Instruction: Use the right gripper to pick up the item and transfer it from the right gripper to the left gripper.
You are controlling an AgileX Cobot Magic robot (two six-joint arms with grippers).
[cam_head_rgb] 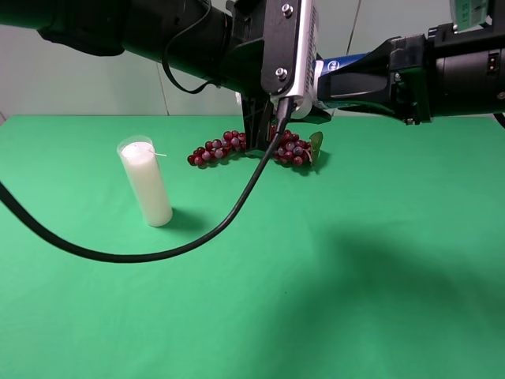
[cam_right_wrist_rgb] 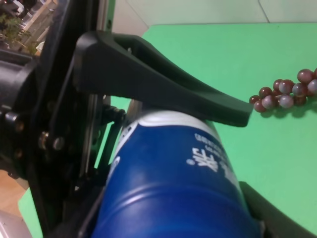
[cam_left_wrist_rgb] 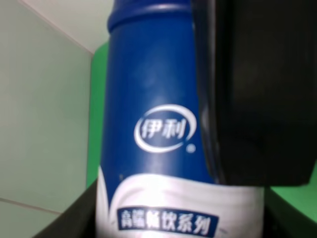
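Observation:
The item [cam_head_rgb: 341,65], a can with a dark blue top and a white-and-blue label, hangs lying sideways well above the green table at the back. My right gripper [cam_head_rgb: 359,77], all black, reaches in from the right and is shut on one end of it. From the left, my left gripper [cam_head_rgb: 309,88], with its silver-white plate, is shut on the other end. In the left wrist view the item [cam_left_wrist_rgb: 153,134] fills the frame beside one black finger [cam_left_wrist_rgb: 252,99]. Seen from the right wrist, a left finger [cam_right_wrist_rgb: 163,84] presses across the item [cam_right_wrist_rgb: 173,188].
A white candle in clear glass [cam_head_rgb: 146,183] stands on the green table [cam_head_rgb: 355,276] at the left. A bunch of red grapes [cam_head_rgb: 221,148] lies at the back, under the grippers. The left arm's black cable [cam_head_rgb: 197,237] droops low over the table.

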